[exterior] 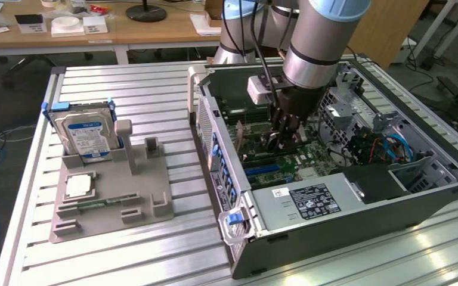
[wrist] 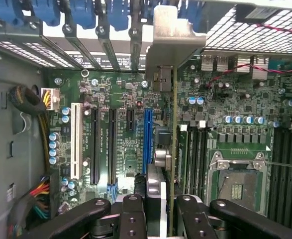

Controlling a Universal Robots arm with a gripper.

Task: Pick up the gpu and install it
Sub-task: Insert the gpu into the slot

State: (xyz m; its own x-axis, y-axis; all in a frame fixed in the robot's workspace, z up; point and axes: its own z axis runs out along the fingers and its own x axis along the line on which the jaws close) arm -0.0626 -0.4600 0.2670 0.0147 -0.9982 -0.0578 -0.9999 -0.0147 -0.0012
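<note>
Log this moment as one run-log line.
jaws: shut on graphics card | card: inside computer case, over motherboard, near blue slot | seated: cannot tell

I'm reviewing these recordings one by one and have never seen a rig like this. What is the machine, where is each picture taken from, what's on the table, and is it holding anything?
The machine is a robot arm with a gripper at its end. The exterior view comes from a camera off the arm that takes in the slotted metal table. The wrist view comes from a camera on the arm's wrist, looking out past the black fingers. On the table lie an open computer case and, to the exterior view's left, a grey holder with a hard drive standing in it. The gripper reaches into the case, shut on the gpu, a card seen edge-on over the green motherboard.
</note>
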